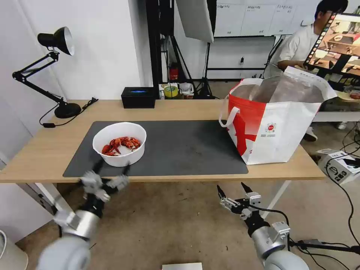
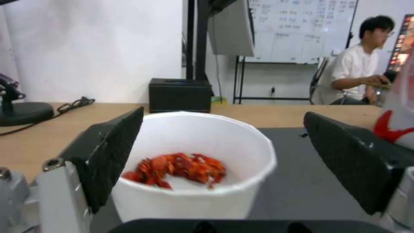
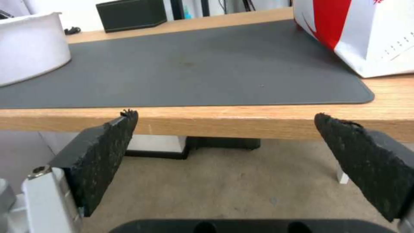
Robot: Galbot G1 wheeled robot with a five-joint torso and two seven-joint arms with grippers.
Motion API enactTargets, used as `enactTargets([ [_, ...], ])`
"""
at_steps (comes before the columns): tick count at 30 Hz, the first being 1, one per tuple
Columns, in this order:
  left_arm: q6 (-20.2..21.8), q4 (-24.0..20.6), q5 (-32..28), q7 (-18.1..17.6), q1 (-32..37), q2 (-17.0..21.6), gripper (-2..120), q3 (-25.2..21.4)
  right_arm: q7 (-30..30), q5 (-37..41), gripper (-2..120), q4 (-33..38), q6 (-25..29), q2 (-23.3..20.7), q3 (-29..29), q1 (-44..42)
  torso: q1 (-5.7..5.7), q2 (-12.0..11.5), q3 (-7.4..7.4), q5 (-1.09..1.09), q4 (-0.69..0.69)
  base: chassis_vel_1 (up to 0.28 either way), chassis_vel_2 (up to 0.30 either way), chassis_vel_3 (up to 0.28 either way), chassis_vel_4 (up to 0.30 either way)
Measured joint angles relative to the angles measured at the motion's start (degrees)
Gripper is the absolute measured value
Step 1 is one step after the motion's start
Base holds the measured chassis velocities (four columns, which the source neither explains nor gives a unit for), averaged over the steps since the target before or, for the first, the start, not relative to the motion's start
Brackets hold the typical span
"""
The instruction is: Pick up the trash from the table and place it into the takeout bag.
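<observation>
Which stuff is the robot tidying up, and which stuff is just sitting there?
For the job:
bowl of crayfish shells
takeout bag
left gripper, open by the bowl

Just there:
desk lamp
black box
right gripper, waiting below the table edge

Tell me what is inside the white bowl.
The white bowl holds red crayfish shells heaped in it on the bowl's white inside. Whatever lies beneath the heap is covered.

White wall (image 1: 105, 48) far left; black stands (image 1: 204, 80) and a whiteboard (image 1: 255, 18) far behind; brownish floor (image 1: 168, 225) near, cables (image 1: 347, 150) right.
</observation>
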Motion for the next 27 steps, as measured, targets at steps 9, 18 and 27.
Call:
enactTargets([
  [9,11.61,4.6,-21.65,-10.82,-12.61,13.65,100,3.72,0.02,0.04,100,0.04,-0.03,-0.03,0.01,0.03,0.0,0.0,0.0,0.01,0.0,0.0,0.0,0.0,0.0],
  [18,23.21,14.24,-36.34,-15.65,-27.71,20.73,100,10.52,0.03,0.06,100,0.07,-0.07,-0.03,0.01,0.05,0.01,0.0,0.01,0.01,-0.01,0.0,0.0,0.0,0.0],
  [27,30.87,17.77,-40.61,-15.44,-30.44,22.57,100,10.75,0.03,0.06,100,0.08,-0.07,-0.04,0.01,0.06,0.0,0.0,0.0,0.01,0.0,0.0,0.0,0.0,0.0],
])
